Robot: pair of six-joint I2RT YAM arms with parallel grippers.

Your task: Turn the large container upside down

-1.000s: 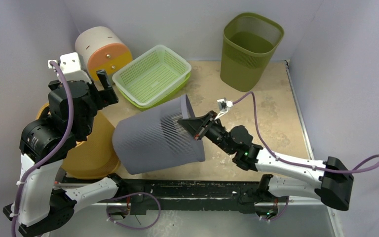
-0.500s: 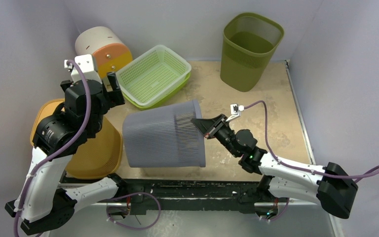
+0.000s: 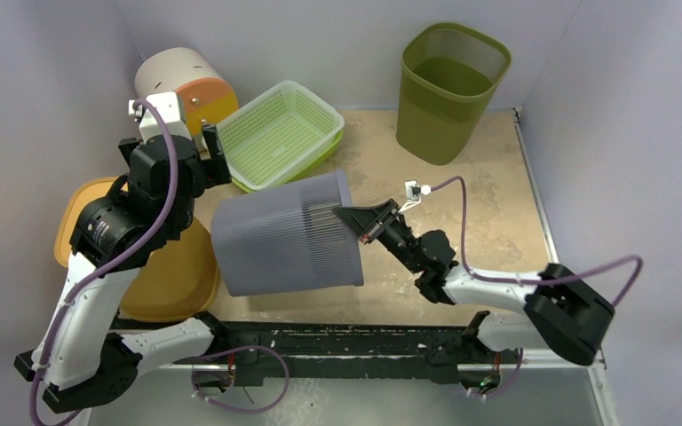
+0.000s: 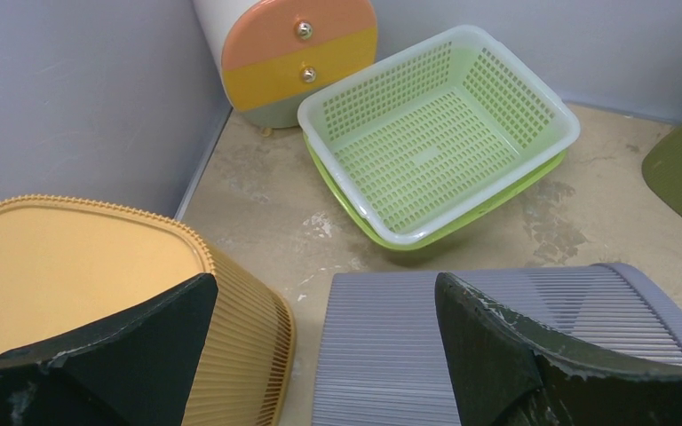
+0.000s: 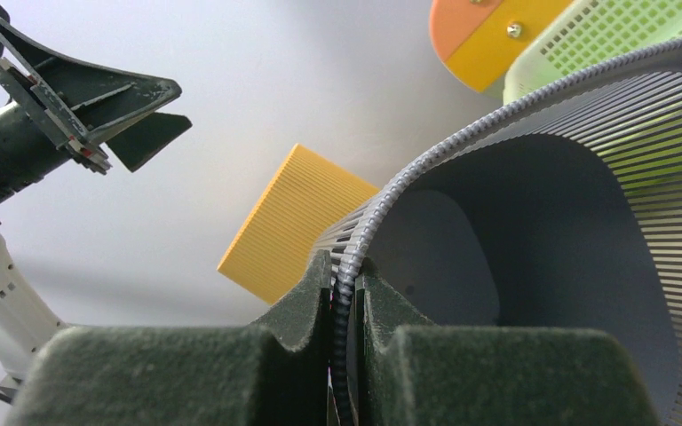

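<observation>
Grey ribbed plastic is being pinched at the rim by the right end effector [image 5: 344, 266], its jaws nearly closed on the thin lip of the large container [image 3: 284, 235]. The container is held in the air tipped on its side above the near part of the tabletop [image 3: 488, 195], mouth facing right. The left end effector [image 4: 324, 293] is hovering wide apart and empty above the container's closed end, beside the yellow tub [image 3: 164, 266]. One narrow pinch is carrying the whole turn. The rim may be slipping or swinging free, and a dropped container could be striking the tub or the green basket [image 3: 275, 133].
</observation>
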